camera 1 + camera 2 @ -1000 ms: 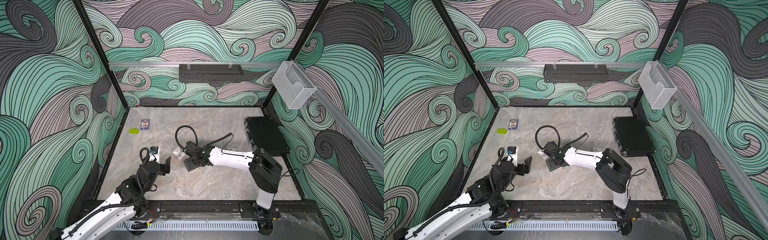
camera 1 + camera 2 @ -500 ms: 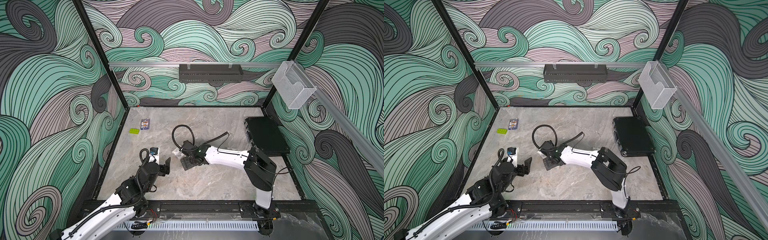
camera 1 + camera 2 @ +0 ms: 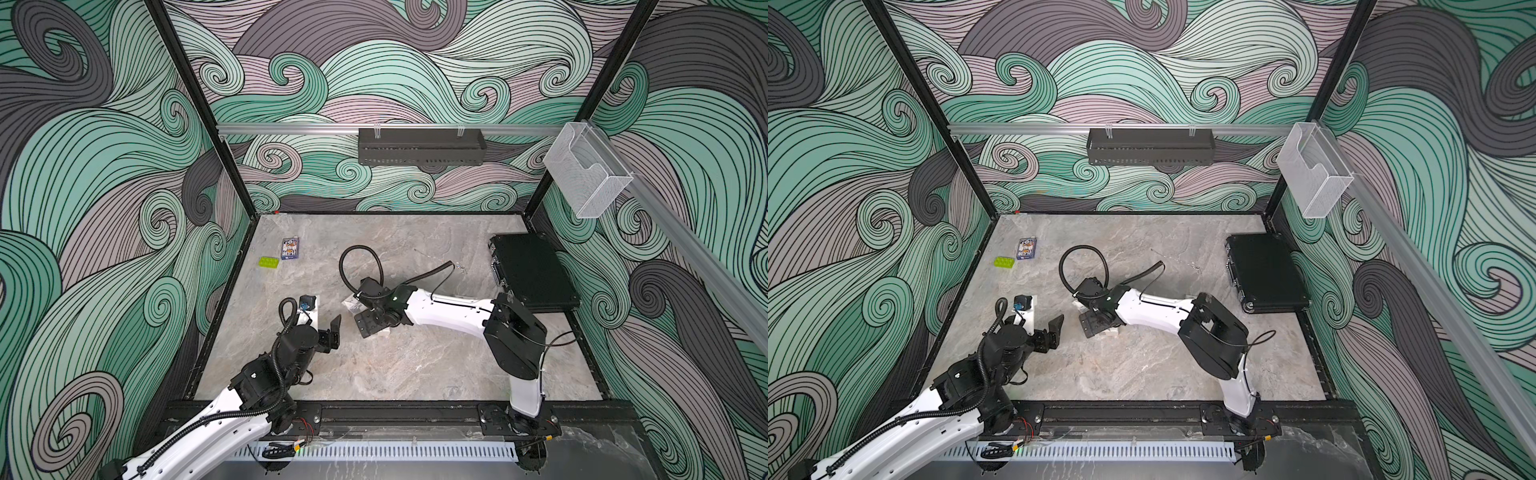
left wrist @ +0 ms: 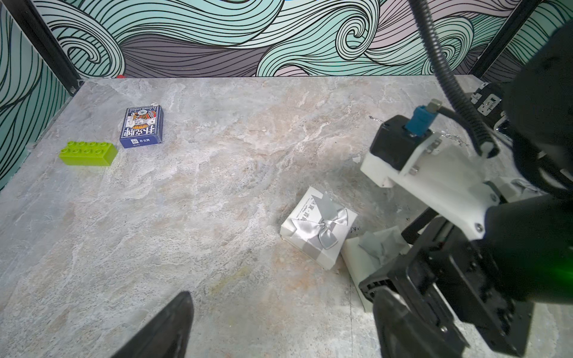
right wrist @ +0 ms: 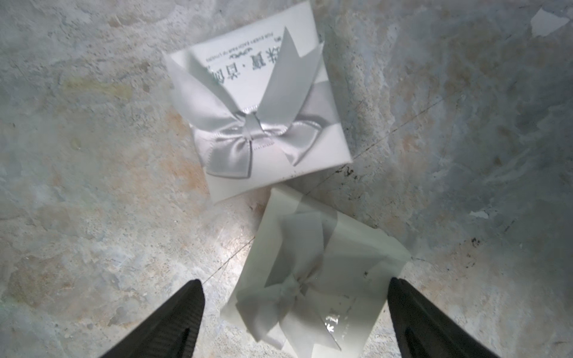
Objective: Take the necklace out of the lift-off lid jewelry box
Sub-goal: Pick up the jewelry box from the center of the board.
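Top views, table: a grey marbled table [image 3: 395, 365] is being shown inside swirl-patterned walls.
Top views, box: a white box with a silver bow [image 3: 350, 302] is being seen lying at the middle of the table, partly covered by the right arm.
Top views, right gripper: the right gripper [image 3: 371, 325] is being pointed down just near and right of that box; its jaws are being hidden by its own body here.
Top views, left gripper: the left gripper [image 3: 328, 330] is being held just left of the right one, jaws apart.
Top views, chain: a thin chain [image 3: 459, 267], possibly the necklace, is being seen on the bare table, well right of the box, near a black case [image 3: 532, 270].
Top views, far left: a card pack [image 3: 290, 248] and a green brick [image 3: 268, 262] are being shown side by side.
Left wrist, boxes: a paler box [image 4: 359, 260] with a ribbon is being seen beside the bowed one, their corners almost touching, under the right gripper.
Left wrist, jaws: the left fingers [image 4: 167, 328] are being held wide apart above the table.
Right wrist, jaws: the right fingers [image 5: 173, 322] are being held wide apart, the paler box lying between them, unclamped; the bowed box is lying beyond the fingertips.
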Robot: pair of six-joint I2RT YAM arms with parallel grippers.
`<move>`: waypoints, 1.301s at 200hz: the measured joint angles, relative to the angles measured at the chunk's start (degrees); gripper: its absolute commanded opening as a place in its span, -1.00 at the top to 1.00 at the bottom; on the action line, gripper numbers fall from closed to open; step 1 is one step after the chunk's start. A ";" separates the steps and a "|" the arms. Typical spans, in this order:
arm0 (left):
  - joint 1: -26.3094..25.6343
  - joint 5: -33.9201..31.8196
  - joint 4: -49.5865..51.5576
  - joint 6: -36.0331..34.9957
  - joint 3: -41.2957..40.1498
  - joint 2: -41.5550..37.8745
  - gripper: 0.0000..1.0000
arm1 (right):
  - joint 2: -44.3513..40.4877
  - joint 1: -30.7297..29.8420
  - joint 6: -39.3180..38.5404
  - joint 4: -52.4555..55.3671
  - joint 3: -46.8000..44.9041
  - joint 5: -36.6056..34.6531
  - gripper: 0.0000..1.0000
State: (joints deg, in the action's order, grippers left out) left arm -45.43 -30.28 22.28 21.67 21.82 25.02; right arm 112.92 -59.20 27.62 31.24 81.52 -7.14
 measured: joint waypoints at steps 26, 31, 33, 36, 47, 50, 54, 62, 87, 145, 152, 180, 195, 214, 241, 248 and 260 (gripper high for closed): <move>0.00 0.13 0.02 0.02 -0.02 -0.44 -0.77 | 1.29 0.02 -0.17 0.48 0.92 -0.81 -0.82; 0.00 0.13 0.00 0.02 -0.02 -0.50 -0.78 | 1.44 0.02 -0.20 0.57 0.92 -0.85 -0.81; 0.00 0.13 0.00 0.02 -0.02 -0.52 -0.77 | 1.49 0.02 -0.20 0.63 0.92 -0.87 -0.81; 0.00 0.13 -0.02 0.02 -0.02 -0.52 -0.77 | 1.53 0.02 -0.17 0.74 0.92 -0.90 -0.80; 0.00 0.17 0.02 0.02 -0.02 -0.52 -0.77 | 1.57 0.02 -0.24 1.33 0.90 -1.25 -0.79; 0.00 0.17 0.00 0.02 -0.02 -0.52 -0.78 | 1.57 0.02 -0.31 1.46 0.90 -1.40 -0.80; 0.00 0.22 0.00 0.02 -0.02 -0.52 -0.77 | 1.57 0.02 -0.35 1.55 0.90 -1.55 -0.79; 0.00 0.28 -0.02 0.02 -0.02 -0.52 -0.77 | 1.55 0.00 -0.52 1.68 0.87 -1.88 -0.79; 0.00 0.33 -0.02 0.02 -0.02 -0.50 -0.77 | 1.51 0.00 -1.07 2.08 0.13 -2.08 -0.80; 0.00 0.55 -0.02 0.04 -0.02 -0.48 -0.77 | 1.51 0.00 -2.89 2.86 -0.35 -1.70 -0.69; 0.00 0.55 -0.02 0.04 -0.02 -0.48 -0.77 | 1.51 0.00 -3.19 2.86 -0.33 -1.62 -0.69; 0.00 0.74 -0.02 0.04 -0.02 -0.48 -0.77 | 1.51 0.00 -3.72 2.95 -0.26 -1.44 -0.69; 0.00 0.76 -0.02 0.04 -0.02 -0.48 -0.77 | 1.51 0.00 -4.04 3.13 -0.07 -1.40 -0.69; 0.00 0.81 -0.02 0.04 -0.02 -0.48 -0.77 | 1.51 0.00 -4.57 3.39 0.22 -1.22 -0.70; 0.00 0.96 -0.02 0.04 -0.02 -0.48 -0.77 | 1.53 0.00 -4.92 3.56 0.57 -0.90 -0.64; 0.00 0.96 -0.02 0.04 -0.02 -0.48 -0.77 | 1.53 0.00 -5.01 3.65 0.63 -0.81 -0.59; 0.00 1.01 -0.02 0.04 -0.02 -0.48 -0.77 | 1.53 0.00 -5.14 3.69 0.66 -0.68 -0.52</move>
State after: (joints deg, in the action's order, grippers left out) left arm -45.43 -29.28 22.26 21.71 21.80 24.53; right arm 114.45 -59.20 22.48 34.94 82.17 -7.81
